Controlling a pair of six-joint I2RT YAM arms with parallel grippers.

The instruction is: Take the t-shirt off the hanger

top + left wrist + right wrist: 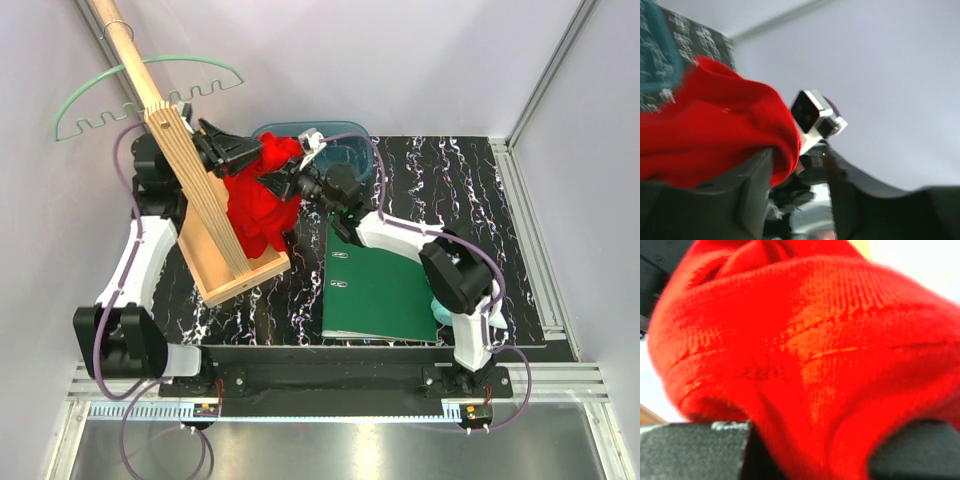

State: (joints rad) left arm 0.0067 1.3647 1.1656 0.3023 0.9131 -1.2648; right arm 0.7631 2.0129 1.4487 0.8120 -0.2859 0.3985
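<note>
The red t-shirt (258,205) hangs in a bunch between my two grippers, above the black mat and beside the plywood stand. The mint-green hanger (200,58) hangs bare from the stand's pole at the far left, clear of the cloth. My right gripper (285,182) is shut on the t-shirt; in the right wrist view red cloth (805,340) fills the frame and runs down between the jaws (810,450). My left gripper (250,152) touches the bunch from the left. In the left wrist view its jaws (797,165) stand apart, with cloth (715,130) draped over one finger.
The slatted plywood stand (200,210) leans across the left side, close to my left arm. A green binder (380,295) lies on the marbled mat under my right arm. A teal bin (345,150) sits behind the grippers. White walls close in at the left, back and right.
</note>
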